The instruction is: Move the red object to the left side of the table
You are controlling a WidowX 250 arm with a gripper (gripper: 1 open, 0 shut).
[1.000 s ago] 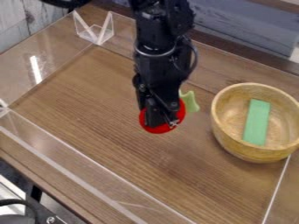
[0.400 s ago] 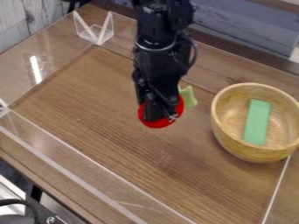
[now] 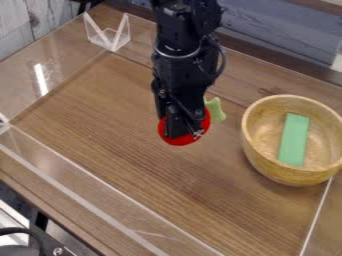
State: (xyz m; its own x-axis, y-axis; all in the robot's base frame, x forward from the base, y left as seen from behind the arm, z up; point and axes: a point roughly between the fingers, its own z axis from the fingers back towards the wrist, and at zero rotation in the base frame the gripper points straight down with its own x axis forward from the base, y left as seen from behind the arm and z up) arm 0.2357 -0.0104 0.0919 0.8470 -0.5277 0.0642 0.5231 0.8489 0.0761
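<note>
The end effector (image 3: pixel 183 125) is pointed straight down and is closed on the red object (image 3: pixel 178 134), which is held between the jaws near the middle of the bench (image 3: pixel 107 120). Compared with a second ago, almost nothing is changed: the end effector and the object are seen at the same place, and only a very small settling is noticed. It is judged that the grasp is completed and that the carry to the left side is not yet begun.

The red object is round and looks soft, with a pale green leafy tip (image 3: pixel 214 108). A wooden bowl (image 3: pixel 267 160), smooth and light, stands at the right, well apart, and a flat green block (image 3: pixel 294 138) lies in it. The bench is of brown wood grain, edged with clear acrylic walls (image 3: pixel 80 190).
</note>
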